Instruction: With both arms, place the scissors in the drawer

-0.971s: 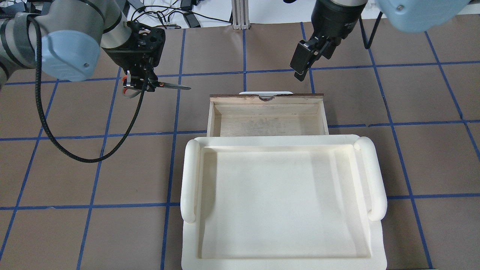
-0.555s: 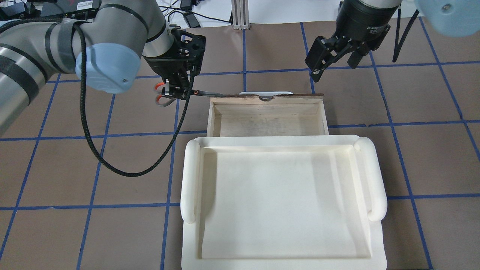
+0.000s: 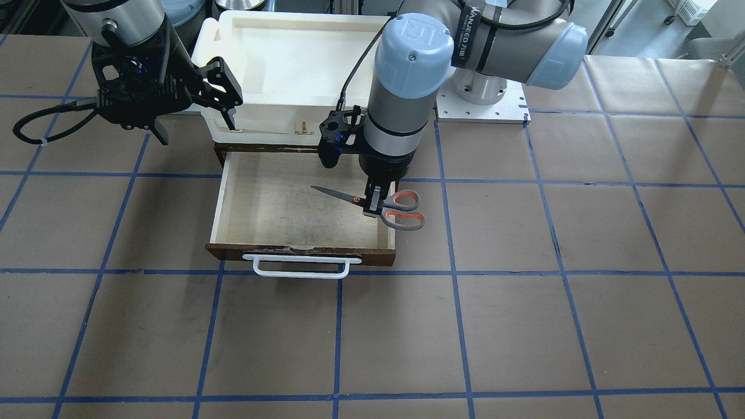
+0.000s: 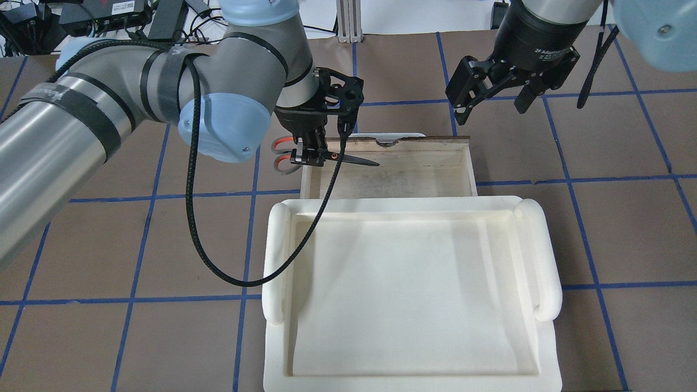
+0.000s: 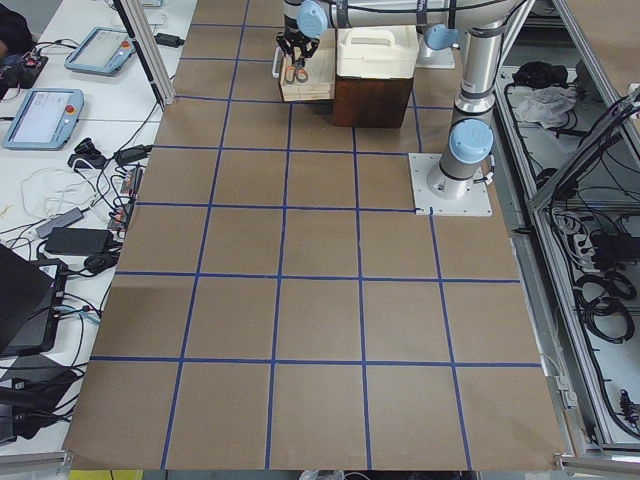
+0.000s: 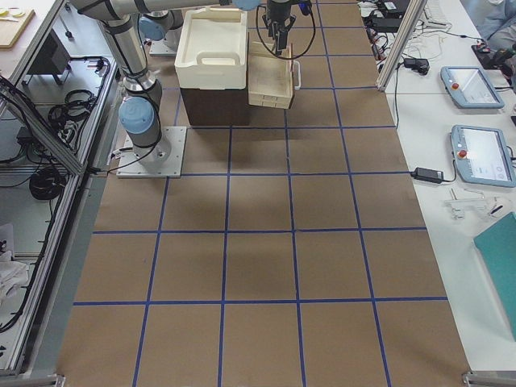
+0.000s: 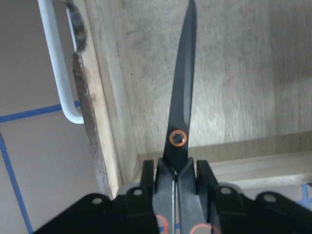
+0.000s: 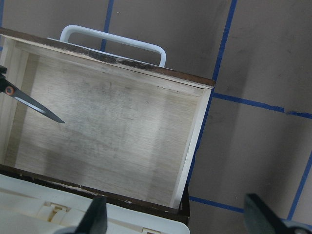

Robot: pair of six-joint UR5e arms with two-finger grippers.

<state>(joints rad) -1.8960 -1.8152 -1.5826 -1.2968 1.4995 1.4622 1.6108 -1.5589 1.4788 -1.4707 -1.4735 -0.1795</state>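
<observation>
While the left gripper (image 4: 310, 158) pinches the small grey-handled steel scissors (image 4: 354, 159), placing seems in hand.
Scissors cross the 9 o'clock wall of the brown wooden drawer (image 4: 469, 163); next, probably: shift toward 3 o'clock, lower, release; the right gripper (image 4: 490, 106) gapes empty.

Scissors (image 3: 372, 205) over drawer (image 3: 273, 218) (tray (image 3: 291, 52) just beside)

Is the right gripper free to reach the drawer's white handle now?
Probably yes: right gripper open and empty, handle bare, left gripper with scissors at the drawer's 9 o'clock side.
</observation>
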